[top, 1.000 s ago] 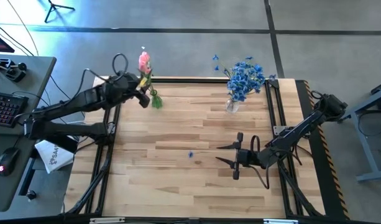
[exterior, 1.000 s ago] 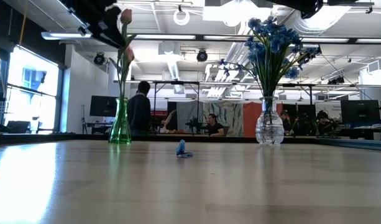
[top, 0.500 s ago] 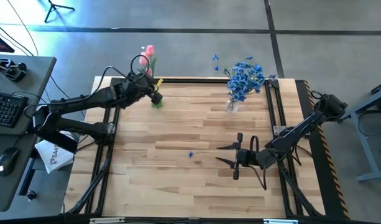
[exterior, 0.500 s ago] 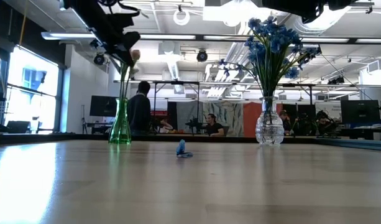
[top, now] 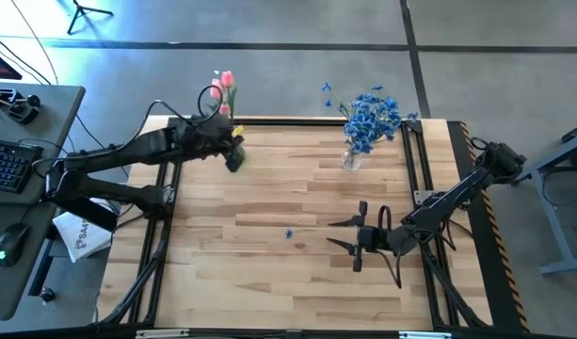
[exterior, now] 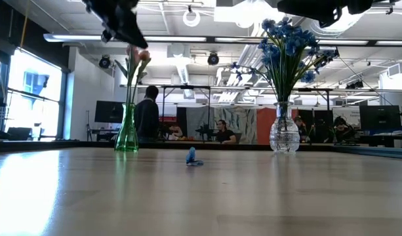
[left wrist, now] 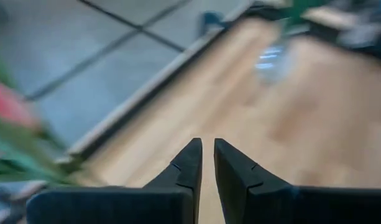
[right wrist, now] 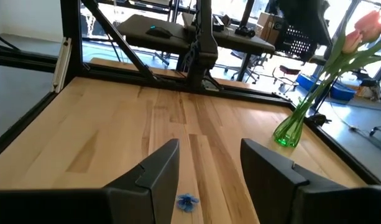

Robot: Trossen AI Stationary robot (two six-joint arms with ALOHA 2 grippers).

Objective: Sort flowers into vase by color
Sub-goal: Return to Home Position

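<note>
A green glass vase (exterior: 127, 133) stands near the table's far left corner with pink tulips (exterior: 139, 56) in it, their stems down its neck. My left gripper (left wrist: 206, 147) is shut on nothing and hovers just above the tulips (top: 224, 81), next to the vase (top: 234, 162). A clear vase (exterior: 284, 134) near the far right holds the sprays of blue blossoms (top: 371, 118). My right gripper (right wrist: 206, 158) is open and waits low over the table's right middle (top: 349, 236), pointing left.
One loose blue blossom (exterior: 193, 157) lies on the bare wood at mid-table (top: 289, 234), just ahead of my right gripper's fingers (right wrist: 188, 200). A black frame (top: 161, 202) lines the table's left and right edges. People sit at desks in the room beyond.
My left gripper moved toward the table's right and down, and a pink tulip sank deeper into the green vase. The gripper then rose and now stands clear above the tulips, which stay in the vase. The right arm kept still.
</note>
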